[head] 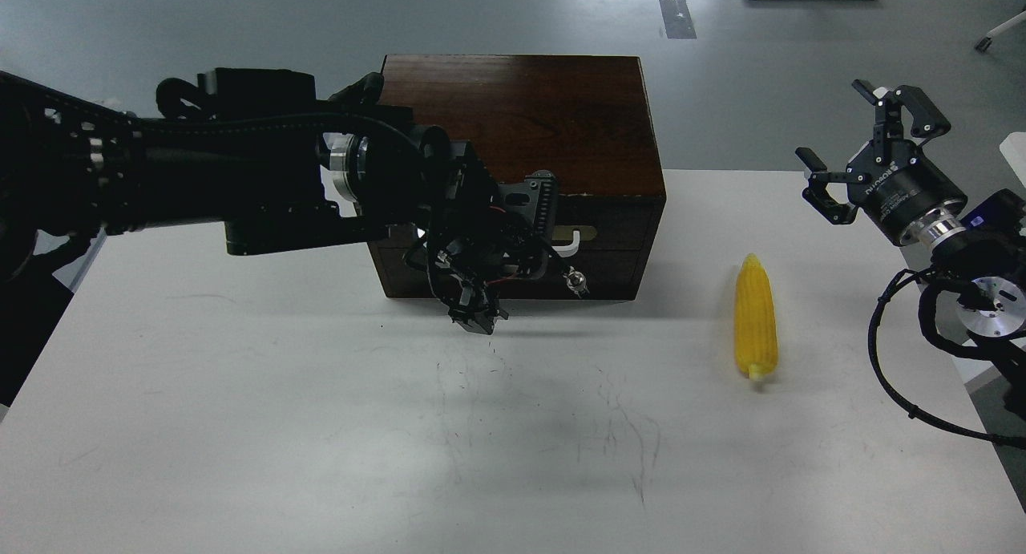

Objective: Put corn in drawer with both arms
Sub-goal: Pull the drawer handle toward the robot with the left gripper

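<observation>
The white table (240, 458) was bare in its near part, with only thin dark scratches on the surface. Further in, on the right side, the corn (756, 315) lay flat on the table, its pointed end turned away from the robot and its blunt end nearer. It was well apart from both grippers and to the right of the wooden box (553, 129).

The left gripper (513, 241) was in front of the box, at the drawer (609, 237). Its fingers were dark and crowded against the dark front, so it could not be told whether they were spread or pressed together. The white handle (567, 241) showed just beside it, on a brass-coloured plate (583, 232). The drawer seemed closed, its front level with the box.

The right gripper (874, 149) hung above the right edge of the table, beyond the corn. Its fingers were spread wide and held nothing.

Behind the box was a grey floor (481, 17).
</observation>
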{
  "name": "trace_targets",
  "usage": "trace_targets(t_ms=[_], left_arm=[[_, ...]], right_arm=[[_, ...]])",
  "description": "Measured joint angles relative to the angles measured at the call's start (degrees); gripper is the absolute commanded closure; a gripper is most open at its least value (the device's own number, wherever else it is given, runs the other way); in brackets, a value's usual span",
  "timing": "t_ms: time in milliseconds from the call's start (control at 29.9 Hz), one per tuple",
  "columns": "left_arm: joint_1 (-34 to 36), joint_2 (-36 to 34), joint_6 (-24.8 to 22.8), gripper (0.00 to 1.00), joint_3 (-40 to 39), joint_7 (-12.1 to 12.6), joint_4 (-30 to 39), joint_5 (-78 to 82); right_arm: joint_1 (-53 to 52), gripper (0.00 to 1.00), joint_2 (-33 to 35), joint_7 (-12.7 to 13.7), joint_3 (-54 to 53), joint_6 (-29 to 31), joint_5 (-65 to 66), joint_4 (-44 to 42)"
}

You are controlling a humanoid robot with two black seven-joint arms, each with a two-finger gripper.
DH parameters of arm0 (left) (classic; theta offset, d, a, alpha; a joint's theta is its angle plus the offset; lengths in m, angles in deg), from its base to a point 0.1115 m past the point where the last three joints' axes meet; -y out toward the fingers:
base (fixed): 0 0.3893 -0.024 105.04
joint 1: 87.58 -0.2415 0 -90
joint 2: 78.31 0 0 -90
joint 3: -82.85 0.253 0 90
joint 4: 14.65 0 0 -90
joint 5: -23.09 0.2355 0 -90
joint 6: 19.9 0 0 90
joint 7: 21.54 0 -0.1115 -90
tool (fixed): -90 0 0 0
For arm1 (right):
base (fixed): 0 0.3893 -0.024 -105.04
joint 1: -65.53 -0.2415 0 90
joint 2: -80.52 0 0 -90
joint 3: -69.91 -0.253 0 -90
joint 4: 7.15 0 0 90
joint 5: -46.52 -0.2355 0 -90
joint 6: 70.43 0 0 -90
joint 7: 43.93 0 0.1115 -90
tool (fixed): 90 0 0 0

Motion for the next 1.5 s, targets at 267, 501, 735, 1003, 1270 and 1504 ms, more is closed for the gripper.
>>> trace_targets(t_ms=[267,501,735,1003,1270,1504], left_arm=[[0.05,-0.79,0.00,0.02,0.11,0.01,1.83,0.01],[0.18,-2.33,0.01,0.02,0.11,0.03,5.47,0.01],[0.52,-4.80,0.02,0.02,0.06,0.03,9.98,0.01],[0.71,-8.22,0.02,0.02,-0.17,0.03,17.05,0.01],[1.12,-10.46,0.00,0.02,-0.24,0.01,20.15,0.00],[1.16,-12.91,-0.01,0.02,-0.51,-0.01,24.07,0.00]], right_arm=[[0.06,0.00,0.07,0.00,-0.02,0.00,0.00,0.00],[0.06,0.00,0.07,0.00,-0.11,0.00,0.00,0.00],[-0.02,0.00,0.07,0.00,-0.11,0.00,0.00,0.00],[-0.03,0.00,0.16,0.00,-0.11,0.00,0.00,0.00],[-0.03,0.00,0.58,0.00,-0.16,-0.01,0.00,0.00],[-0.03,0.00,1.00,0.00,-0.70,-0.03,0.00,0.00]])
